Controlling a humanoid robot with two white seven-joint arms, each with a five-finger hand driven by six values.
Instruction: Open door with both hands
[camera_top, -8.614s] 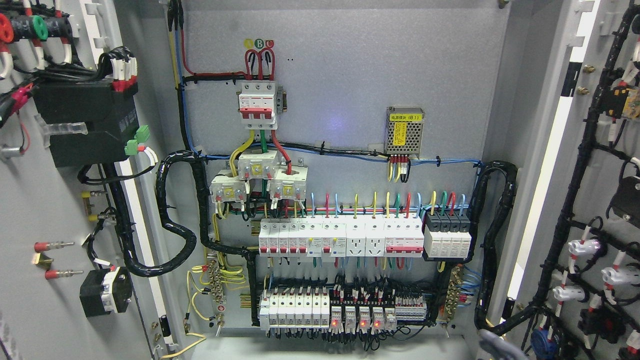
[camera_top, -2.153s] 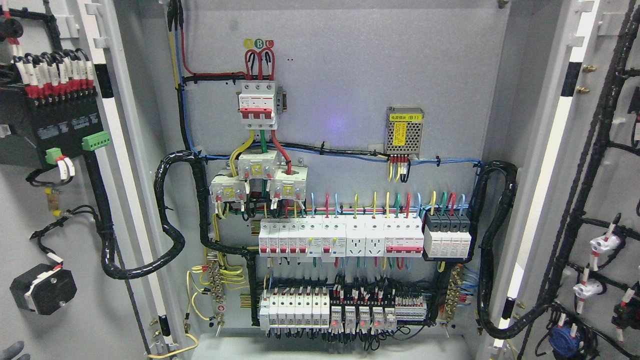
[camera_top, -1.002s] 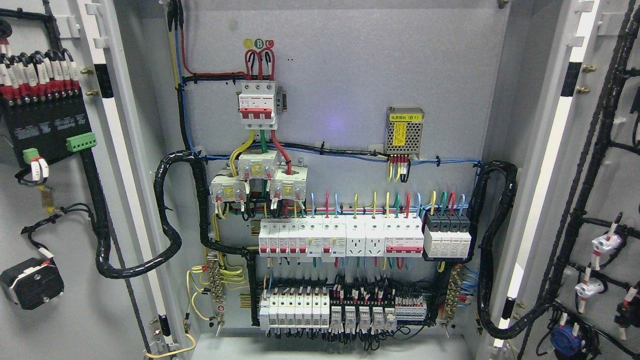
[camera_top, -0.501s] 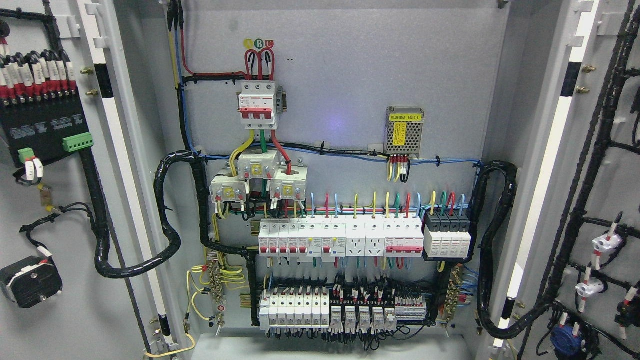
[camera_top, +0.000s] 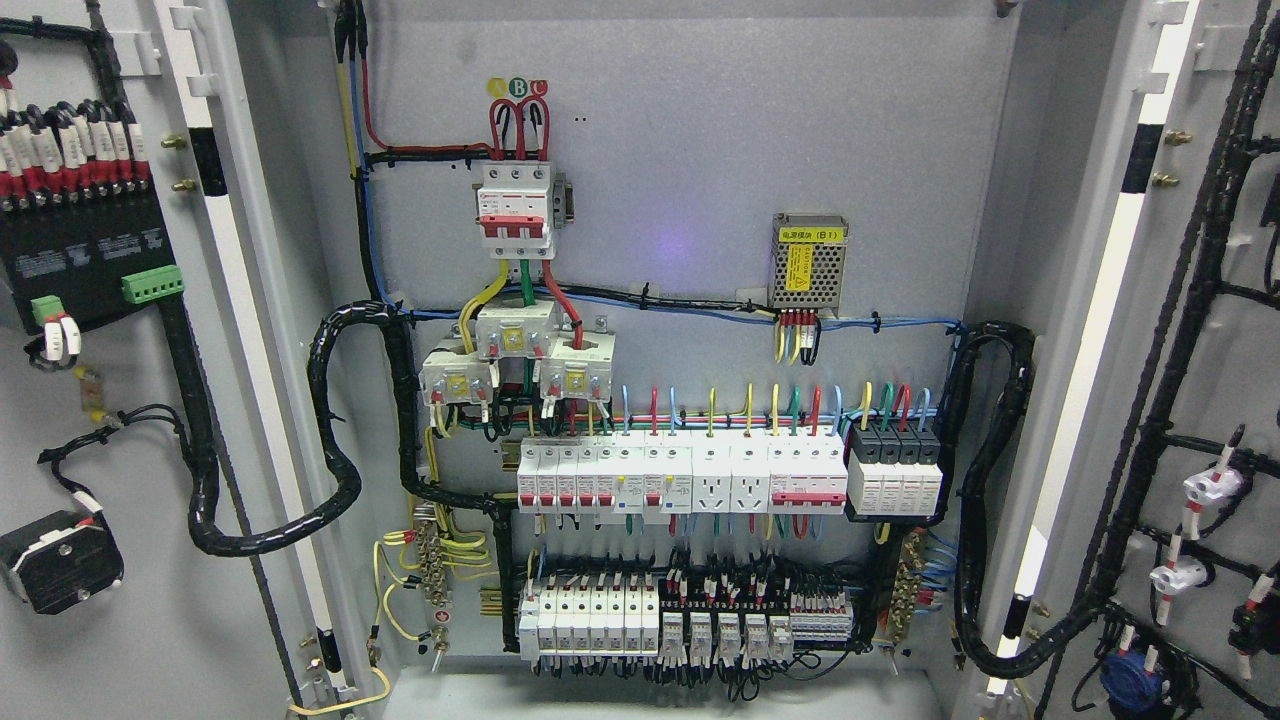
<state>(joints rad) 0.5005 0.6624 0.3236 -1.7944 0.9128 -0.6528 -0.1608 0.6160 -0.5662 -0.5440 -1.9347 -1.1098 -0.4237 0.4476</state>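
Note:
Both grey cabinet doors stand swung wide open. The left door (camera_top: 120, 620) fills the left edge, its inner face carrying a black terminal block (camera_top: 85, 260) and a black switch body (camera_top: 60, 560). The right door (camera_top: 1230, 360) fills the right edge, with black cable looms and white lamp sockets on its inner face. Between them the cabinet's back panel (camera_top: 700, 150) is fully exposed. Neither of my hands shows anywhere in the head view.
On the back panel sit a red-and-white main breaker (camera_top: 515, 210), a small power supply (camera_top: 810, 260), a row of breakers (camera_top: 690, 475) and relays (camera_top: 720, 630). Thick black cable bundles (camera_top: 340, 440) loop from the panel to each door.
Since the earliest frame both doors have swung further outward, and a grey hand at the bottom right, then one at the bottom left, left the view. Over the last half second the left door barely moved.

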